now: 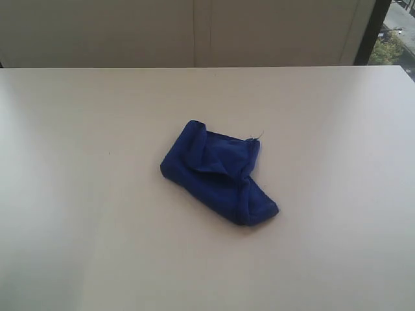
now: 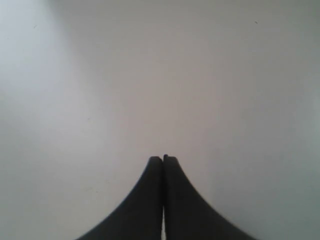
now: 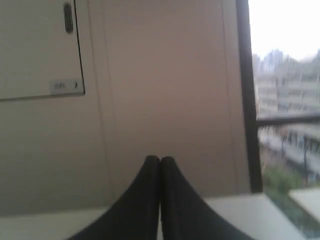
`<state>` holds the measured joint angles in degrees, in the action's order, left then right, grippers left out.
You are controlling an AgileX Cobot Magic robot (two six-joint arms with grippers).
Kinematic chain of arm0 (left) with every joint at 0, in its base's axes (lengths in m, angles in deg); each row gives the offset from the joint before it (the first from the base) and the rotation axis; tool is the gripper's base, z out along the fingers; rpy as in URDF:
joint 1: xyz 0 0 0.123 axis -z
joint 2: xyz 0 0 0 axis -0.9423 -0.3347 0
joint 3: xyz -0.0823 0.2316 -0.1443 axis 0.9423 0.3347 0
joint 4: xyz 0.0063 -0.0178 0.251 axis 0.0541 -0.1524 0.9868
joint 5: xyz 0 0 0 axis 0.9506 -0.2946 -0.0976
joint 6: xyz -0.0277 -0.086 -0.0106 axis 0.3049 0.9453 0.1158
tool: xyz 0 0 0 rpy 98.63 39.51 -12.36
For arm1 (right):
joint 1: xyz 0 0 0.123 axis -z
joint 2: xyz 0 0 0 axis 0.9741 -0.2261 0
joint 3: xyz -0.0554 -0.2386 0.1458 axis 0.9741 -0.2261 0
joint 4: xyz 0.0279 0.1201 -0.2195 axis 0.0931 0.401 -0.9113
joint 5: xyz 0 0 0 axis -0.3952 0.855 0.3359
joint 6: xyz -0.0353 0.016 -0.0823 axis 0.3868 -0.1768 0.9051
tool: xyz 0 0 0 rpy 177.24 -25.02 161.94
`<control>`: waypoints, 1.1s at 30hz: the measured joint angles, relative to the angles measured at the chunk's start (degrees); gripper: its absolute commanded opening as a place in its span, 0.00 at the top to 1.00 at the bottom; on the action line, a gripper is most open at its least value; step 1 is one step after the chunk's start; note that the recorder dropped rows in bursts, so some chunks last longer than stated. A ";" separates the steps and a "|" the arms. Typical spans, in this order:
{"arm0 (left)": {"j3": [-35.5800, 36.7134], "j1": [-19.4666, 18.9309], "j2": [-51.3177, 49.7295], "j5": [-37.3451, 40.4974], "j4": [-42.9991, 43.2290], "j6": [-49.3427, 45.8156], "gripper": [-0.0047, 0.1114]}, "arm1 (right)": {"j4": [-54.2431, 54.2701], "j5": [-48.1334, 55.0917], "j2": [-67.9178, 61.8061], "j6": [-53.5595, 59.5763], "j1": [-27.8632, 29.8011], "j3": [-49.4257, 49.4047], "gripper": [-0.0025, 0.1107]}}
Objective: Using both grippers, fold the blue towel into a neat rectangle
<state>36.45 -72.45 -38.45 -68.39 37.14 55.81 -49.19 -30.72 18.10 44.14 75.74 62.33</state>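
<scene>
The blue towel (image 1: 217,172) lies crumpled in a loose heap near the middle of the white table (image 1: 84,194), a frayed thread sticking out at its far right corner. Neither arm shows in the exterior view. In the left wrist view my left gripper (image 2: 163,159) is shut, its dark fingers pressed together over bare tabletop, with no towel in sight. My right gripper (image 3: 160,160) is shut too, fingers touching, and it points toward the back wall above the table's far edge. Nothing is held by either one.
A beige panelled wall (image 1: 194,32) runs behind the table. A dark window frame (image 3: 246,95) stands at the right, with buildings and trees outside. A cabinet door with a handle (image 3: 68,18) shows in the right wrist view.
</scene>
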 measured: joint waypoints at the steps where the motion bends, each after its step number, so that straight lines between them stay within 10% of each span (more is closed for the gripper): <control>1: 0.00 0.00 0.00 0.00 0.00 0.00 0.96 | 0.79 6.50 -3.21 -1.03 0.00 4.81 0.98; 7: 0.00 0.00 0.00 0.00 0.00 0.00 0.96 | 2.08 26.61 -27.23 -1.04 0.00 27.13 0.98; 27: 0.00 0.00 0.00 0.00 0.00 0.00 0.96 | 21.38 24.17 -94.10 8.85 -14.21 49.74 0.97; 33: 0.00 0.00 0.00 0.00 0.00 0.00 0.96 | 26.48 22.95 -104.95 10.33 -14.78 53.83 0.84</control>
<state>36.45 -72.45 -38.45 -68.39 37.14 55.81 -22.71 -7.77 -86.85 54.47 60.96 116.16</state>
